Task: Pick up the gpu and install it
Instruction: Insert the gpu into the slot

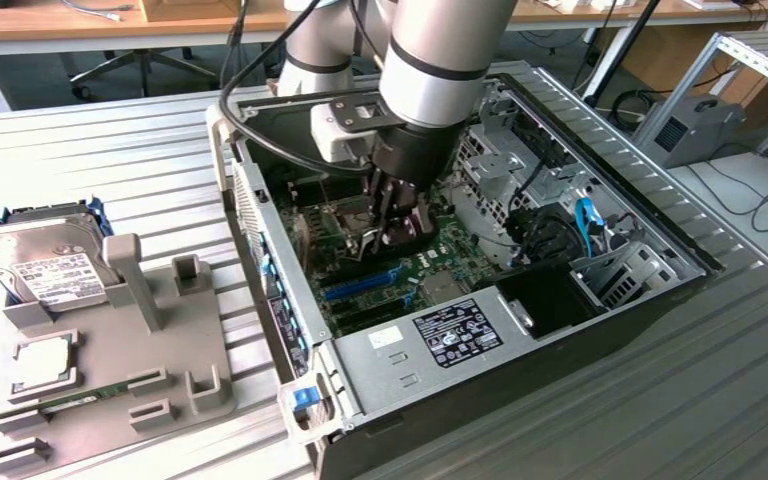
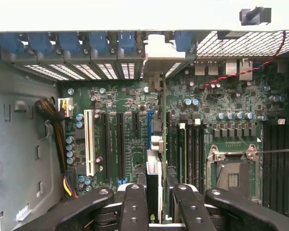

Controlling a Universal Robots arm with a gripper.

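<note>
The open computer case (image 1: 357,370) lies on its side on the slatted table, and my gripper (image 1: 391,238) reaches down into it over the green motherboard (image 1: 444,245). The gpu (image 1: 408,228) shows there as a dark piece between the fingers. In the wrist view the gpu (image 2: 154,159) stands edge-on between my two black fingers (image 2: 135,204), with the gripper (image 2: 154,195) shut on it. Its silver bracket (image 2: 159,50) lies against the case's rear slot openings. The card runs along the blue expansion slot (image 2: 149,120). Whether it is seated in that slot I cannot tell.
A grey fixture (image 1: 131,330) on the exterior view's left carries a hard drive (image 1: 44,265), a processor chip (image 1: 44,360) and a RAM stick (image 1: 84,395). Inside the case are the power supply (image 1: 451,335), the open CPU socket (image 2: 233,173), a white slot (image 2: 90,142) and cable bundles (image 2: 50,120).
</note>
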